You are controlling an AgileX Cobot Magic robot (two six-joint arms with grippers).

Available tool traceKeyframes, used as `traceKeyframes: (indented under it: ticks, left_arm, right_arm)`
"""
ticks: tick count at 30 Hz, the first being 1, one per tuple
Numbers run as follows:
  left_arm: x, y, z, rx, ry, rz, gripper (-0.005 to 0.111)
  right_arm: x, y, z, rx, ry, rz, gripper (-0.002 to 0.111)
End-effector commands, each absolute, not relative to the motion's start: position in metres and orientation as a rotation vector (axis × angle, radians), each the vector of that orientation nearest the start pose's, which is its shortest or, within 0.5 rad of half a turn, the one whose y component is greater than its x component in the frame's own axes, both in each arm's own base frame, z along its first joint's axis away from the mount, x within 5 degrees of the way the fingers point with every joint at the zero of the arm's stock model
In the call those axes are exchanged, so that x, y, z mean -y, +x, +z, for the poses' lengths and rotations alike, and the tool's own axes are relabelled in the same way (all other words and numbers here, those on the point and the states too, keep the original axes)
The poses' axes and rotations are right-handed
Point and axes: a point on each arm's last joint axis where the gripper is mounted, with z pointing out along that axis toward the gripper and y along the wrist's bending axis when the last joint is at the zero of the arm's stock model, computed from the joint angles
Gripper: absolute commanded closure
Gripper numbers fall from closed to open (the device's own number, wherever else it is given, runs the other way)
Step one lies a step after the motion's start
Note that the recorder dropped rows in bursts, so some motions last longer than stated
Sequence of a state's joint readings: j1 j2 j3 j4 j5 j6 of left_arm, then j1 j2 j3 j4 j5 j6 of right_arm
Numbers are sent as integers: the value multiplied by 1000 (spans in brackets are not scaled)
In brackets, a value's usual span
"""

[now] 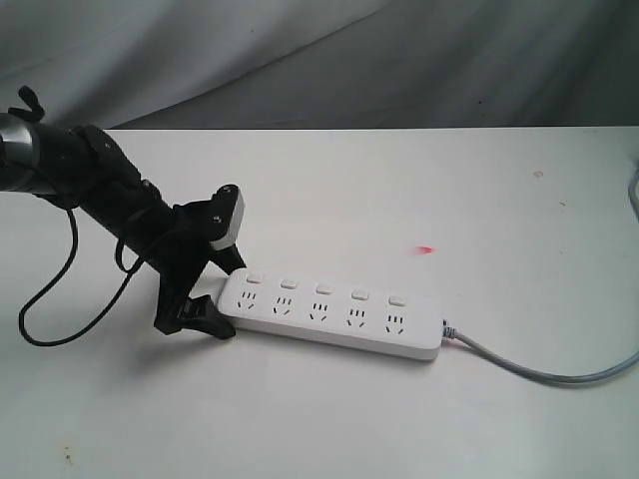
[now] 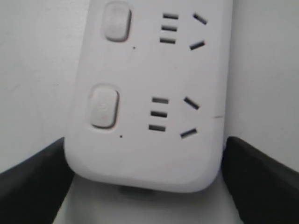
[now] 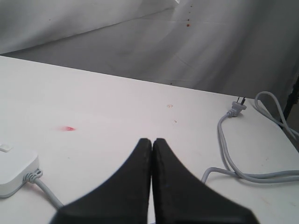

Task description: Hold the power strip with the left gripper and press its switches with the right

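The white power strip (image 1: pixel 329 324) lies flat on the white table, with five outlets along it. Its switches (image 1: pixel 322 288) form a row of small square buttons on the far side. My left gripper (image 1: pixel 228 296) straddles the strip's left end, one black finger on each long side. In the left wrist view the fingers (image 2: pixel 37 182) press against both sides of the strip (image 2: pixel 149 154), and two switches (image 2: pixel 103 106) show. My right gripper (image 3: pixel 152 140) is shut on nothing and hangs over bare table. From there the strip's cord end (image 3: pixel 14 170) is a good way off.
The grey cord (image 1: pixel 539 371) runs from the strip's right end towards the table's right edge, and its plug (image 3: pixel 237 108) lies near the table's back edge. A small red mark (image 1: pixel 424 248) is on the table behind the strip. Grey cloth hangs behind the table.
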State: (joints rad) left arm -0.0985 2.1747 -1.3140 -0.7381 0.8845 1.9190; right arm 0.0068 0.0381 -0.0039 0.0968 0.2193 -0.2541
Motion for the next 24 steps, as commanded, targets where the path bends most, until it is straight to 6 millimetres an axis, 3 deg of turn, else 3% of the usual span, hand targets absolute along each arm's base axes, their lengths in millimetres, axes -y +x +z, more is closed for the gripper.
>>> traceKeyframes:
  ticks: [1, 14, 24]
  left_arm:
    - [85, 388, 97, -1980, 1845, -530, 26]
    - [86, 388, 92, -1994, 1821, -547, 26]
    - [73, 390, 93, -2024, 1759, -570, 26]
  right_arm:
    - [-2, 58, 191, -1731, -160, -106, 108]
    - [-2, 58, 191, -1731, -160, -106, 108]
    - [-2, 58, 191, -1731, -160, -106, 108]
